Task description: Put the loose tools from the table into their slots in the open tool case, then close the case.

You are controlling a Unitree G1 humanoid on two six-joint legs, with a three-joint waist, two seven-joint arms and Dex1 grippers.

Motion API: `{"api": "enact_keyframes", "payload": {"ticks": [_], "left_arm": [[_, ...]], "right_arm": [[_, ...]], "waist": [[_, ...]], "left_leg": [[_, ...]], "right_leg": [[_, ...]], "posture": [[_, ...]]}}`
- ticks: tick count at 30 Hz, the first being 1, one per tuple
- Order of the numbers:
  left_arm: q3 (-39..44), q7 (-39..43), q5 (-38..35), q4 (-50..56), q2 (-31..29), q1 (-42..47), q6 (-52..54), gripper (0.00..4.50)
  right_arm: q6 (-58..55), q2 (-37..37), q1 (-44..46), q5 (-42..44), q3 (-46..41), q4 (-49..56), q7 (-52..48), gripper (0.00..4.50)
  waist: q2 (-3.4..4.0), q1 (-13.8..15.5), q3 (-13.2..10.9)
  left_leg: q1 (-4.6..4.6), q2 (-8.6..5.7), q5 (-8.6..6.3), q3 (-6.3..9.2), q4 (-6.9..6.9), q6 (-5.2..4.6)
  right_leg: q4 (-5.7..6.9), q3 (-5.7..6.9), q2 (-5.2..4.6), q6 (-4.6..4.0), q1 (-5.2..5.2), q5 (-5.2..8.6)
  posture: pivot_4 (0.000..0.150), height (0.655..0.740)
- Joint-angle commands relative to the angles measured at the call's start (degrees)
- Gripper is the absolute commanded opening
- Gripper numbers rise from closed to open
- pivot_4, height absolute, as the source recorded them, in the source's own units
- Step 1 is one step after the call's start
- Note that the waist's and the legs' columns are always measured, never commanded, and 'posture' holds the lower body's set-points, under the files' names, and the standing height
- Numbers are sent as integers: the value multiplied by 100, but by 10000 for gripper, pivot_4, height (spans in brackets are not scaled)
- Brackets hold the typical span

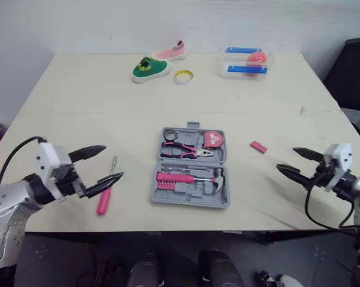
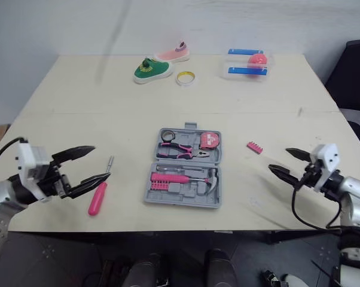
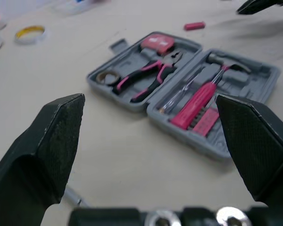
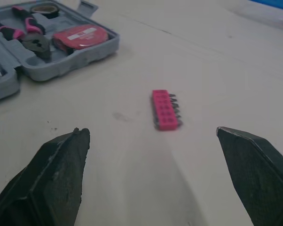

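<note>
The pink screwdriver is lying loose on the tabletop, just left of the open tool case. Its long axis is running away from the robot, handle nearer and tip farther. The left hand is being held well above its shaft, fingers spread apart and empty; this arm is judged the nearer. The pink bit holder is lying right of the case, ahead and inward of the right hand, which is likewise being held wide apart and empty.
</note>
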State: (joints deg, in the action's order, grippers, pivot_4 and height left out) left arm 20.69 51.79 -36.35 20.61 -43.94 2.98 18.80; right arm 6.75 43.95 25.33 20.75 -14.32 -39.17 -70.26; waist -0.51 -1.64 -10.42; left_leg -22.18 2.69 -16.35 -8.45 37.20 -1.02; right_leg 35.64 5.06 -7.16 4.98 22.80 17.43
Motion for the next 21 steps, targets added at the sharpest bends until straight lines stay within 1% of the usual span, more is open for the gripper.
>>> {"api": "enact_keyframes", "payload": {"ticks": [1, 4, 7, 8, 9, 13, 21], "left_arm": [[-468, 55, -235, 445, 26, 440, 216, 44723], [-775, 96, -349, 574, 94, 765, 384, 44723], [-966, 242, -408, 589, 72, 936, 499, 44723], [-1042, 267, -432, 620, 88, 997, 539, 44723], [-1108, 273, -457, 646, 124, 1033, 580, 44723], [-1245, 338, -409, 716, 175, 965, 574, 44723], [-1179, 311, -491, 848, 176, 825, 692, 44723]], "right_arm": [[-68, -122, 715, -312, 246, -776, 72, 45000], [69, -293, 1359, -681, 452, -1540, 440, 45000], [331, -342, 1713, -1017, 668, -2062, 548, 45000], [370, -383, 1820, -1086, 708, -2200, 590, 45000], [327, -425, 1917, -1137, 749, -2332, 578, 45000], [416, -524, 2130, -1288, 785, -2651, 622, 45000], [425, -686, 2298, -1441, 829, -2907, 582, 45000]], "waist": [[0, -4, 0], [-1, -40, -1], [0, -35, -2], [0, -33, -2], [0, -33, -2], [0, -37, -2], [0, -52, -2]], "left_leg": [[1, 1, 0, -1, 0, 1], [-2, 2, 0, -10, 8, 0], [1, 8, 1, -14, 8, 5], [0, 8, 3, -13, 6, 7], [0, 11, 4, -12, 7, 10], [0, 11, 5, -13, 13, 9], [0, 13, 6, -13, 15, 10]], "right_leg": [[-1, 0, 2, 0, -1, 0], [-1, 15, 11, 5, 1, -3], [0, 14, 26, 7, 2, -4], [0, 14, 50, 6, 2, -4], [-1, 10, 54, 5, 3, -3], [1, -4, 57, 5, 2, -3], [3, -31, 60, 5, 2, -3]], "posture": [[1500, 7400], [1500, 7400], [1500, 7400], [1500, 7400], [1500, 7400], [1500, 7400], [1500, 7400]]}}
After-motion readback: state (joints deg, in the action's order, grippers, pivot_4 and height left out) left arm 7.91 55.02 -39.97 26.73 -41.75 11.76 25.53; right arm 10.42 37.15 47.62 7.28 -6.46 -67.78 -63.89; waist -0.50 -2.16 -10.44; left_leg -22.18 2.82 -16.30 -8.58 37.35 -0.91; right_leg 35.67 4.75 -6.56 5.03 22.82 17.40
